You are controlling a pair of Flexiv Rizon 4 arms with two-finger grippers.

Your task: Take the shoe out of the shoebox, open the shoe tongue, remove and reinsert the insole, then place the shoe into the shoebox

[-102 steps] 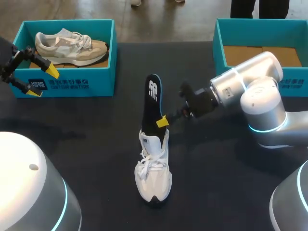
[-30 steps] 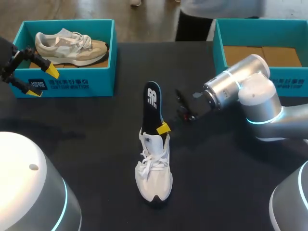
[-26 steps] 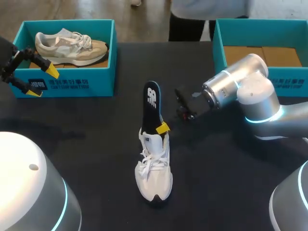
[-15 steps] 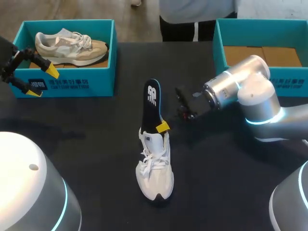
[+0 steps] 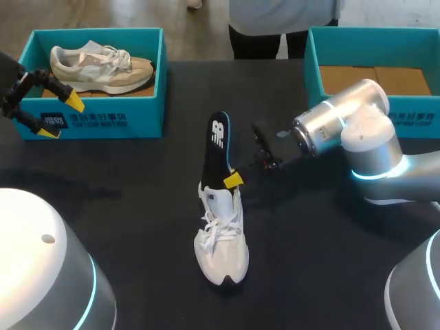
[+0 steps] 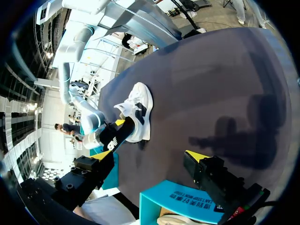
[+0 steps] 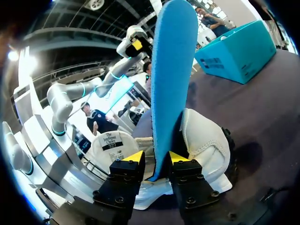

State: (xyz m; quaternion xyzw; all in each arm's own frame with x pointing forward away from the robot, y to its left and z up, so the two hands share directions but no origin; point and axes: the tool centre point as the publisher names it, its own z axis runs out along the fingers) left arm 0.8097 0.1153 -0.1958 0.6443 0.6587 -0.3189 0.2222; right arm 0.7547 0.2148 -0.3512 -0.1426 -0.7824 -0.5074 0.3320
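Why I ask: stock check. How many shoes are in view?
2: a beige-and-grey sneaker in the left teal cardboard box; a white lace-up sneaker on the black table.

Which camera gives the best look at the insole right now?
The right wrist view: the insole fills it, blue underside close, clamped between the jaws. The head view shows its black top rising from the white shoe; the left wrist view shows only a small dark strip.
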